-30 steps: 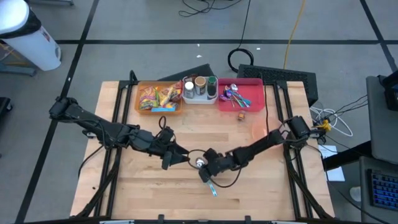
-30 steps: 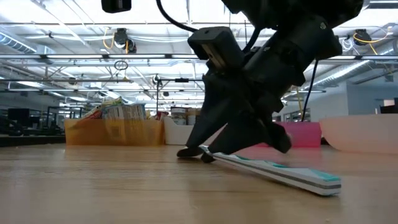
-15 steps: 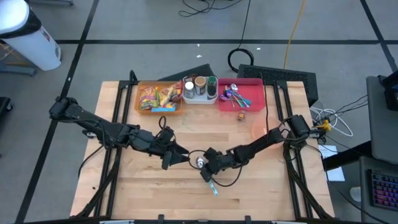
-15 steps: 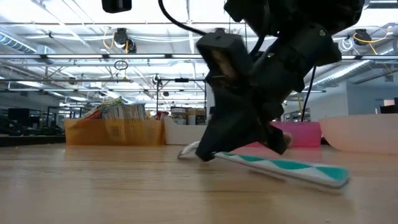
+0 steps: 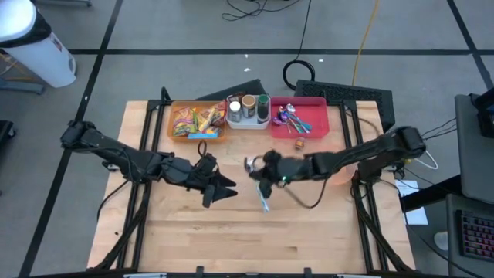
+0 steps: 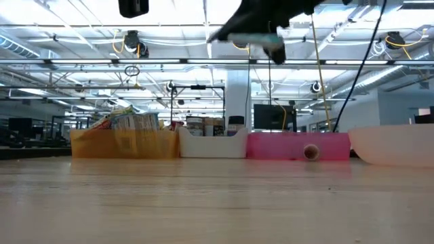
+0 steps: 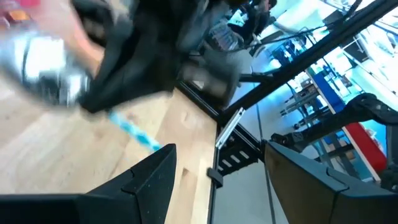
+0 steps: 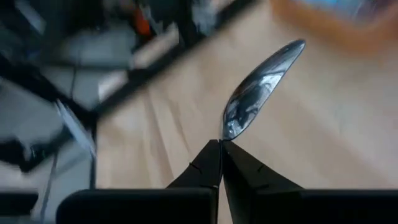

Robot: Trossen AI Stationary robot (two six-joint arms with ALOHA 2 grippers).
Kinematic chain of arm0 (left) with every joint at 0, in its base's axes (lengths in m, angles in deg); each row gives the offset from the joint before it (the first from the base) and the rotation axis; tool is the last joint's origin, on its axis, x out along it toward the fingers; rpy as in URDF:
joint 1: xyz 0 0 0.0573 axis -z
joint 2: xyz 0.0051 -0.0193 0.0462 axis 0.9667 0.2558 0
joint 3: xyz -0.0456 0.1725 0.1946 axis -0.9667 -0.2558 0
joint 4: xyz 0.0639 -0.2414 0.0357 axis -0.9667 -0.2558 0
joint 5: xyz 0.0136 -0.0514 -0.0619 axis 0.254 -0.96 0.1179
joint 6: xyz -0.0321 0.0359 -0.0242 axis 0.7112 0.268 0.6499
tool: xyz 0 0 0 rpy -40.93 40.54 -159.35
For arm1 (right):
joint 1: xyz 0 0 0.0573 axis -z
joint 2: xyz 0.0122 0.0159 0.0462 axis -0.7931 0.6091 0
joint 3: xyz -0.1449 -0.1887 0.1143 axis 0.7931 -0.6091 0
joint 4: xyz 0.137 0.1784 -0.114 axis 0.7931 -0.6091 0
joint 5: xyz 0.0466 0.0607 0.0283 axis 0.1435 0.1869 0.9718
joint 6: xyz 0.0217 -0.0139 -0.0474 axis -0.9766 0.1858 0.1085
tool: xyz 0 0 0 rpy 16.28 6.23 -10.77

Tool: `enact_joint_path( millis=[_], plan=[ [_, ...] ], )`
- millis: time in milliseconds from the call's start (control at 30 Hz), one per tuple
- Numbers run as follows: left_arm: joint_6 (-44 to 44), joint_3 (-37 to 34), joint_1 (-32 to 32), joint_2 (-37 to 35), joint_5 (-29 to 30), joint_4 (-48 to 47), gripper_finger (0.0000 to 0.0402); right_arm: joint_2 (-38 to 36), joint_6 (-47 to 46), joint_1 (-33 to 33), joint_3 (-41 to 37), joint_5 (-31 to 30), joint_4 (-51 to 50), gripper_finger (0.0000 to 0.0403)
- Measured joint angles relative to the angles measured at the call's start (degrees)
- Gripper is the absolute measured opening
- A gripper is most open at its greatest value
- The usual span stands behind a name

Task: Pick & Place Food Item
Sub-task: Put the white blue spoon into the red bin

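Pinching a spoon [image 5: 261, 188] by its neck, the right claw [image 5: 263, 174] hangs pressed together above the middle of the counter [image 5: 185, 232], the teal handle [image 5: 265, 202] pointing toward the near edge. Just beside it, the left claw [image 5: 227, 188] rests spread and empty. Farther back stand an orange bin [image 5: 197, 121], a white bin [image 5: 248, 112] and a pink bin [image 5: 300, 117].

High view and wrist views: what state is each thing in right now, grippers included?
Right gripper: shut on the spoon, raised above the table.
Spoon: held at the neck by the fingers, off the wood, teal handle about level.
Left gripper: open, empty, raised over the table's middle.
Orange bin: holds packaged snacks.
White bin: holds upright jars.
Pink bin: holds utensils.
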Motion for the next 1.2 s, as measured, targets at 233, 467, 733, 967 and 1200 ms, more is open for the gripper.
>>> enact_joint_path(
  millis=[233, 467, 733, 967, 1200],
  plan=[
    [-2.48, 0.01, -2.33, -0.31, -0.05, 1.08, 0.0250, -9.12, 4.26, 2.71, -0.01, -4.34, 0.44, 0.0001],
    [-4.16, 0.02, -5.95, 0.09, 0.02, 4.29, 0.0250, -11.95, 6.57, 3.79, -0.01, -5.36, 0.89, 0.0000],
    [-6.10, 0.02, -11.85, 0.04, 0.00, 7.71, 0.0250, -11.97, 8.04, 2.83, -0.01, -4.87, 1.31, 0.0000],
    [-7.13, 0.02, -16.11, 0.95, -5.19, 9.50, 0.0250, -12.03, 8.18, 2.50, -0.01, -0.59, 5.73, 0.0000],
    [-5.87, 0.00, -18.58, 5.23, -10.49, 19.90, 0.0250, -12.03, 8.49, 2.06, -0.01, -0.44, 6.72, 0.0000]
  ],
)
